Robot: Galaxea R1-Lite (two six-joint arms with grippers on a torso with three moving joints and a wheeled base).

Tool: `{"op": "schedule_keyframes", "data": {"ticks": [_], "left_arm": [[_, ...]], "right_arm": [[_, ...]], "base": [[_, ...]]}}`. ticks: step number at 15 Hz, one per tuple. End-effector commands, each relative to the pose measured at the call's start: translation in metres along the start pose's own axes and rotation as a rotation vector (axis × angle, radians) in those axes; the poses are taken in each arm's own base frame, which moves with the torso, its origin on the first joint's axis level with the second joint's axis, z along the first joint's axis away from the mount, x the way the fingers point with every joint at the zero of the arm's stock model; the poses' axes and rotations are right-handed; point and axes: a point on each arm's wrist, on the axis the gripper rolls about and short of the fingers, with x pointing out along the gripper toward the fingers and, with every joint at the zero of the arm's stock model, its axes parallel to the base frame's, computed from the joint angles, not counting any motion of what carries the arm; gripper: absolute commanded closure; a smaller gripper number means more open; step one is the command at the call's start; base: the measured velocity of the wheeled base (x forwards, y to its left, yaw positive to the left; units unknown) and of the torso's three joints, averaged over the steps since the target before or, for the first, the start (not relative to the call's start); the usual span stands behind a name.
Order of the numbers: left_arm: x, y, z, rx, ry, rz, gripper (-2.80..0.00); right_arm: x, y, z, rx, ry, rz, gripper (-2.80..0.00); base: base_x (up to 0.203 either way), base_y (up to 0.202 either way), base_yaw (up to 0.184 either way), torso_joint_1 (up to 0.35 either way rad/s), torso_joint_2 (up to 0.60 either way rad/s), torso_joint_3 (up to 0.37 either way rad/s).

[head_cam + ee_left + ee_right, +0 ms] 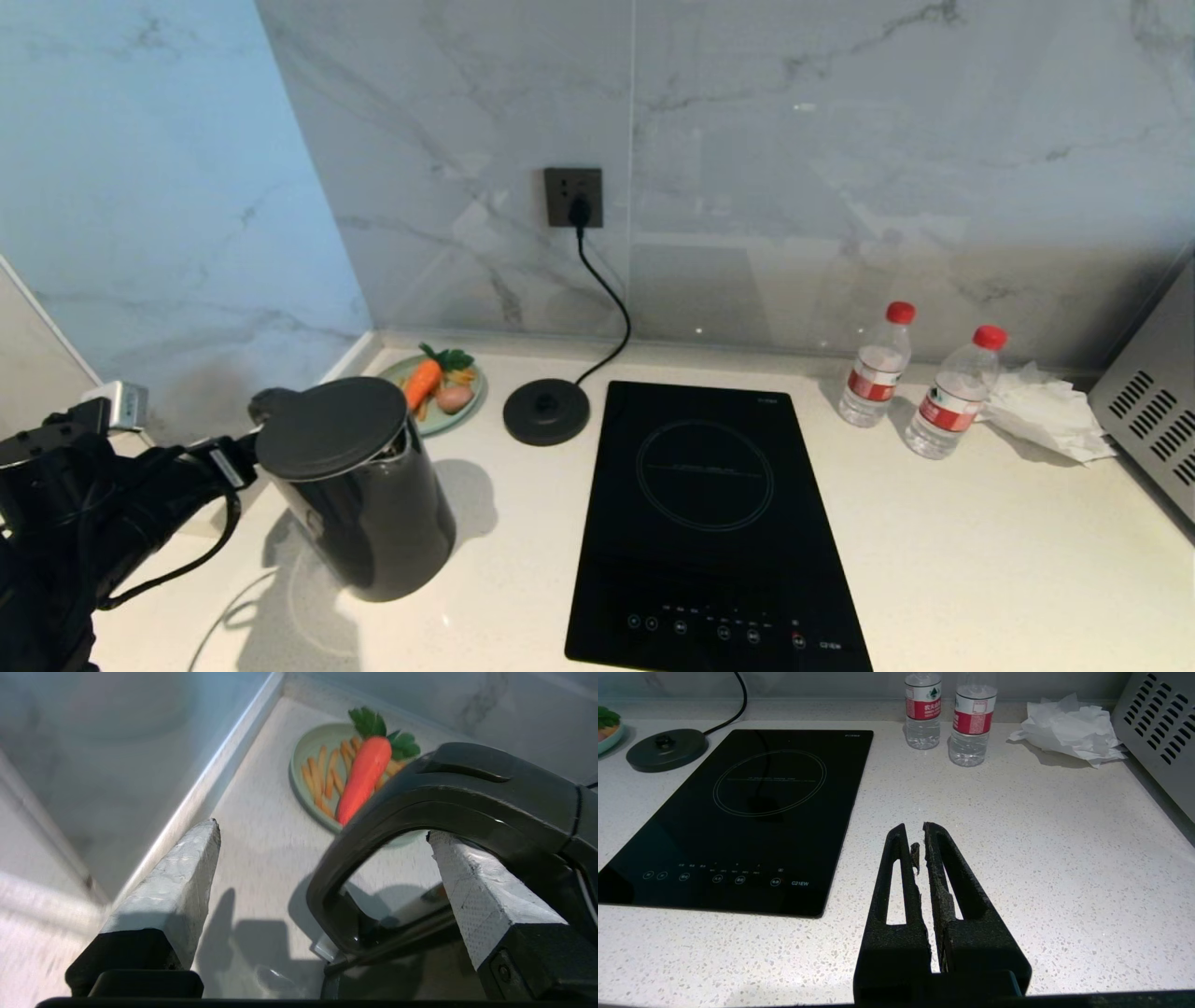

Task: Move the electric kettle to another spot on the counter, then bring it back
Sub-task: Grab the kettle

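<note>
The electric kettle (359, 485), glossy black with a flat lid, stands upright at the front left of the counter (934, 541), off its round base disc (546, 411). My left gripper (229, 462) is at the kettle's left side, by the handle. In the left wrist view the left gripper (322, 830) is open wide. The black loop handle (373, 812) lies between its fingers (177, 891), close to one and clear of the other. My right gripper (914, 828) hangs shut and empty over bare counter (1064, 858) to the right of the hob.
A black induction hob (709, 523) fills the middle of the counter. A green plate with a carrot (439, 383) sits in the back left corner. Two water bottles (876, 366), crumpled tissue (1046, 411) and a grey appliance (1153, 411) stand at the right. The base's cord runs to a wall socket (573, 197).
</note>
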Motion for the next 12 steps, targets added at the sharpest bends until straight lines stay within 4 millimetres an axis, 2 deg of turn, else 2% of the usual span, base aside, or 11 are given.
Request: {"op": "schedule_keyframes", "data": {"ticks": [1,3,5,9,12], "left_arm": [[0.028,0.016,-0.007,-0.001,-0.009,0.009,-2.80],[0.042,0.033,-0.008,0.006,-0.017,-0.009,-2.80],[0.042,0.045,-0.009,0.021,-0.006,-0.024,-2.80],[0.034,0.047,-0.007,0.018,-0.002,-0.011,-2.80],[0.022,0.041,0.004,0.025,-0.025,-0.012,-2.80]], "right_arm": [[0.000,0.000,0.000,-0.001,0.000,0.000,0.00],[0.000,0.000,0.000,0.000,0.000,0.000,0.00],[0.000,0.000,0.000,0.000,0.000,0.000,0.00],[0.000,0.000,0.000,0.000,0.000,0.000,0.00],[0.000,0.000,0.000,-0.002,0.000,0.000,0.00]], "base": [[0.000,0.000,0.000,0.000,0.00,0.000],[0.000,0.000,0.000,0.000,0.00,0.000],[0.000,0.000,0.000,0.000,0.00,0.000],[0.000,0.000,0.000,0.000,0.00,0.000],[0.000,0.000,0.000,0.000,0.00,0.000]]}}
